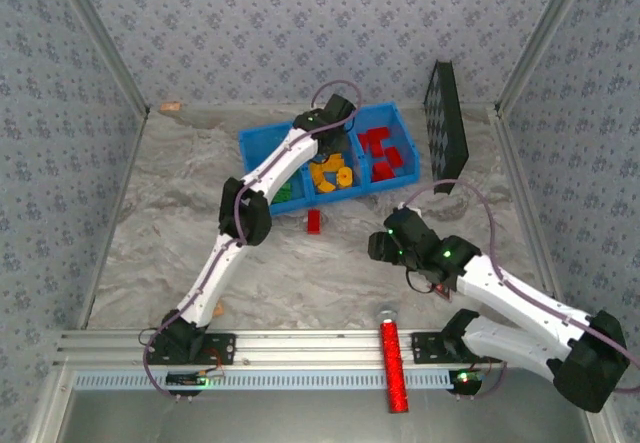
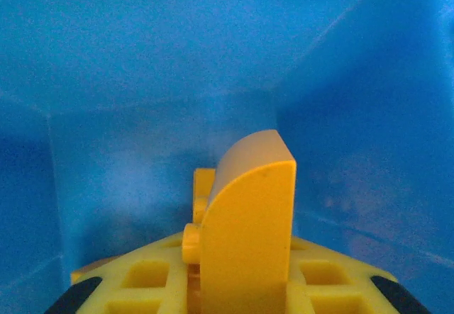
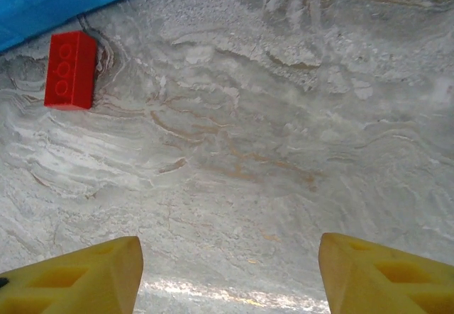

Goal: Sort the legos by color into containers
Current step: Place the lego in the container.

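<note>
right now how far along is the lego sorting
Mostly done: seen from the top, the blue tray holds green bricks in its left compartment, orange-yellow bricks in the middle and red bricks on the right. In hand: the left gripper is shut on a yellow brick inside the tray. Left: one loose red brick on the table, ahead of the open right gripper, which holds nothing.

The blue tray holds green, orange-yellow, red legos, one colour per compartment. One red brick on bench, just beside tray's near wall.
</note>
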Tool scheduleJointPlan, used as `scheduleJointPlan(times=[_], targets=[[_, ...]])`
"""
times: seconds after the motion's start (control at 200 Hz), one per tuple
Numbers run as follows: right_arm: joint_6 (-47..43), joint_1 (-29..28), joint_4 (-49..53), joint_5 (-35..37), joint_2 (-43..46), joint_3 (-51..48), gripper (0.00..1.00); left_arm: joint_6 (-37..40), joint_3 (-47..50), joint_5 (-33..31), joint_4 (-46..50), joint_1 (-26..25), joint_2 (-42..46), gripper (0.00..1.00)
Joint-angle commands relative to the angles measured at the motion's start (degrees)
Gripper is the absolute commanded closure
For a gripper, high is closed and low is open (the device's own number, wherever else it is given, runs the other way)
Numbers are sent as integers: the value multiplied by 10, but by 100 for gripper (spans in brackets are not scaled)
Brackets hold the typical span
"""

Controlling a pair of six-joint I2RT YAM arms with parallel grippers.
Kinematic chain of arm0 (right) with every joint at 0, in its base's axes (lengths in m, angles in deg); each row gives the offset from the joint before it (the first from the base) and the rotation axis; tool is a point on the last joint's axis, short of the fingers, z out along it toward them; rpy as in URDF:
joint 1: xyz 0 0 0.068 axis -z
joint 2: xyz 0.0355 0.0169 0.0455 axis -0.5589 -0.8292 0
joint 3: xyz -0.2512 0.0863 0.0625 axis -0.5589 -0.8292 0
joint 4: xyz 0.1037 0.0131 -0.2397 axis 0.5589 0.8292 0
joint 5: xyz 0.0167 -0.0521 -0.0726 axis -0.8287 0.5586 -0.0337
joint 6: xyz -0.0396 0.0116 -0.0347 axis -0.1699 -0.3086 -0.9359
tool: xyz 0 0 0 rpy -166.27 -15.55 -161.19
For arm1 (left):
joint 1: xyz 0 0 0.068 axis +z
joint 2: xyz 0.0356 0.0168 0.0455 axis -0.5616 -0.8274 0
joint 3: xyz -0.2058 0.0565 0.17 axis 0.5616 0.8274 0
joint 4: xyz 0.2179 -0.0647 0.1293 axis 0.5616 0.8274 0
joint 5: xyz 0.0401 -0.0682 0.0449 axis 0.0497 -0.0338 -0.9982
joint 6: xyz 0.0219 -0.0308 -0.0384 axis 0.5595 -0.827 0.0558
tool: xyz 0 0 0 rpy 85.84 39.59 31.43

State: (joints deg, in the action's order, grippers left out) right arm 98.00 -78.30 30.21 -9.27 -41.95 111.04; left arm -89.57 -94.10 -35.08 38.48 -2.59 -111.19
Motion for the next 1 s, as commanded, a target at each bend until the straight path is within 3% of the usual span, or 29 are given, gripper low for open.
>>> scheduleJointPlan(times=[0.0, 0.355, 0.595, 0.995], targets=[[31, -24, -28, 34, -30, 3, 26, 1, -35, 8, 10, 5, 2, 86], [15, -92, -82, 38, -173, 91, 21, 5, 26, 13, 2, 10, 20, 81], [1, -111, -104, 20, -267, 161, 20, 11, 48, 12, 0, 12, 40, 64], [-24, -105, -106, -1, -402, 257, 25, 52, 93, 20, -4, 13, 124, 51]])
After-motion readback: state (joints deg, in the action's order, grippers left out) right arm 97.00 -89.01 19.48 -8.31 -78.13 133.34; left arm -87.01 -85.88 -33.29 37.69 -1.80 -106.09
